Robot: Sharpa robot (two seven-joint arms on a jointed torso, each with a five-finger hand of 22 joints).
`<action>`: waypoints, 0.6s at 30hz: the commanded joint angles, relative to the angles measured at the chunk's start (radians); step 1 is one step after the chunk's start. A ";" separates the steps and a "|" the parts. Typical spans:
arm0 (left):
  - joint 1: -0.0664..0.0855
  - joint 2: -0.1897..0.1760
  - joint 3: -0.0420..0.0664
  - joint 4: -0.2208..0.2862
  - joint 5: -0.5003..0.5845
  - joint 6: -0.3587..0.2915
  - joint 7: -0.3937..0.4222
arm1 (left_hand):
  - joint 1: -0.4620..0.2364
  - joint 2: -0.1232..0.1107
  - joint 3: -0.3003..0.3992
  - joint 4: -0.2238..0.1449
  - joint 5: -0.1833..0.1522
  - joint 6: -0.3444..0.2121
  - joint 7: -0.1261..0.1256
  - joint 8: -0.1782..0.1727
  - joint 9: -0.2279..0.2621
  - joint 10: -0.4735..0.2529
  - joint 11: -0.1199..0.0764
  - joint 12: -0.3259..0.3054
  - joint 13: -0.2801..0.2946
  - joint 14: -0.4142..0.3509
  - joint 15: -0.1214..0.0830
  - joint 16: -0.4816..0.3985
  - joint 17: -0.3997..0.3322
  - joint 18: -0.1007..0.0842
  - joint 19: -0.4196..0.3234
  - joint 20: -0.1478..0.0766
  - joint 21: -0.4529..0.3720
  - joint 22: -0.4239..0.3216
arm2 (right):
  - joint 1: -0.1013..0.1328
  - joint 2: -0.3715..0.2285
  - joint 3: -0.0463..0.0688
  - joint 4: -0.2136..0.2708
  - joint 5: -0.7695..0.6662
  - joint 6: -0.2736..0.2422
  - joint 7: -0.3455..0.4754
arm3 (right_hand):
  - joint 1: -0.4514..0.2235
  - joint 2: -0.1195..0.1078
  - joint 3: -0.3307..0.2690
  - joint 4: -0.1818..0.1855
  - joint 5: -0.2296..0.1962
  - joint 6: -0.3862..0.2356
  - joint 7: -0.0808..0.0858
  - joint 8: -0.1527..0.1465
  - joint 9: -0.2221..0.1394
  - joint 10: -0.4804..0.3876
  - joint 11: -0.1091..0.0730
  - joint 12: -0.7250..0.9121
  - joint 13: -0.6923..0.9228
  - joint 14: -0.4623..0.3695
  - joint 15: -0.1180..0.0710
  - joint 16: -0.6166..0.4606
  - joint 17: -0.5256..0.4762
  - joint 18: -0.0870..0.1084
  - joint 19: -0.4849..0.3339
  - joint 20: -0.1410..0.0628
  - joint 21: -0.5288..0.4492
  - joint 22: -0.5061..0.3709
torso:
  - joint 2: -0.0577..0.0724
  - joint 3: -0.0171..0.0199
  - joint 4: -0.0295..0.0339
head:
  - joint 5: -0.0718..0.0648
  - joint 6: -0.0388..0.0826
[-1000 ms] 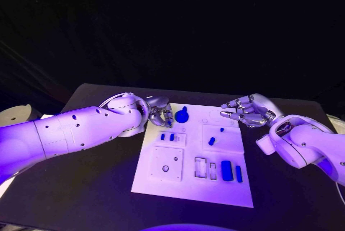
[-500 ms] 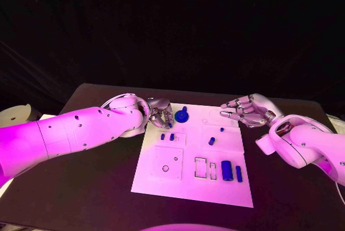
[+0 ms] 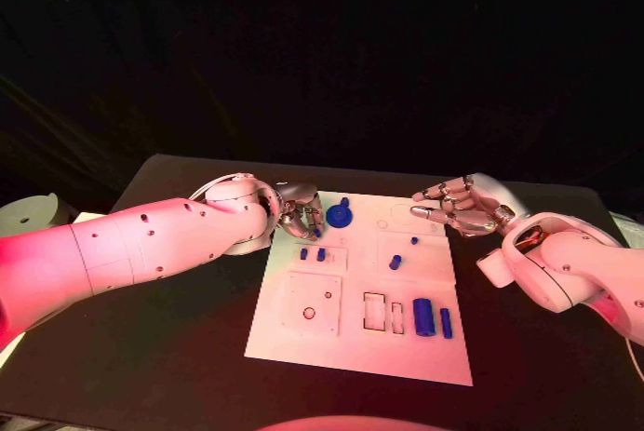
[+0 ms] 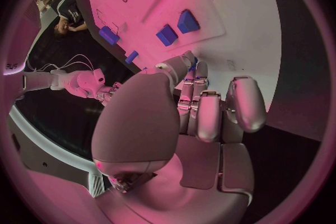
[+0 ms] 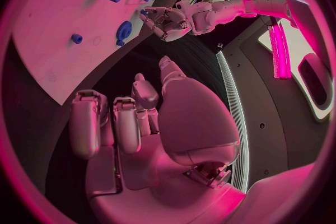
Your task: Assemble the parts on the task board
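The white task board (image 3: 352, 352) lies mid-table. My left hand (image 3: 298, 222) hovers at the board's far left corner, fingers curled, with a small blue part (image 5: 143, 12) pinched at its fingertips (image 4: 190, 64). Beside it lies a round blue piece with a handle (image 3: 339, 214). Two small blue blocks (image 3: 312, 255) stand in a recess just in front of the hand. My right hand (image 3: 461, 208) hangs over the board's far right edge, its fingers (image 5: 87, 120) apart and holding nothing. A blue peg (image 3: 395, 262) and a small blue stud (image 3: 413, 240) lie below it.
At the board's near right, a long blue cylinder (image 3: 422, 316) and a thin blue bar (image 3: 446, 323) lie beside two rectangular slots (image 3: 385, 313). A square recess with a hole (image 3: 310, 306) is at the near left. A white object (image 3: 30, 213) sits off the table's left.
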 commanded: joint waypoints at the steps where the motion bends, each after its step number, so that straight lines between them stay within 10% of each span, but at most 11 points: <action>1: -0.001 0.003 -0.001 0.001 -0.005 0.020 -0.001 | -0.009 0.000 0.003 -0.001 0.000 0.006 0.000 -0.005 -0.001 0.009 0.000 -0.004 0.000 0.033 -0.001 0.002 -0.001 -0.015 0.026 0.002 0.006 0.002 | -0.001 0.001 0.000 0.001 -0.006 0.013 0.007 | -0.001 0.012 -0.006 0.001 0.005 0.006 0.001 0.004 -0.001 0.002 -0.004 0.000 0.000 0.088 -0.005 -0.005 0.190 0.012 -0.004 0.001 -0.007 -0.001 | 0.000 0.0003 -0.0002 | 0.000 -0.001; 18: -0.001 0.007 -0.001 0.003 -0.005 0.023 -0.005 | -0.020 -0.001 0.000 -0.003 -0.002 0.009 -0.004 -0.006 -0.002 0.014 -0.003 -0.003 0.002 0.032 -0.004 0.002 -0.004 -0.015 0.025 0.000 0.007 0.003 | -0.001 0.002 0.000 -0.001 -0.006 0.015 0.007 | -0.001 0.012 -0.006 0.001 0.005 0.006 0.001 0.004 -0.001 0.002 -0.004 0.000 0.000 0.088 -0.005 -0.005 0.190 0.012 -0.004 0.001 -0.007 -0.001 | 0.001 0.0007 -0.0006 | -0.001 -0.001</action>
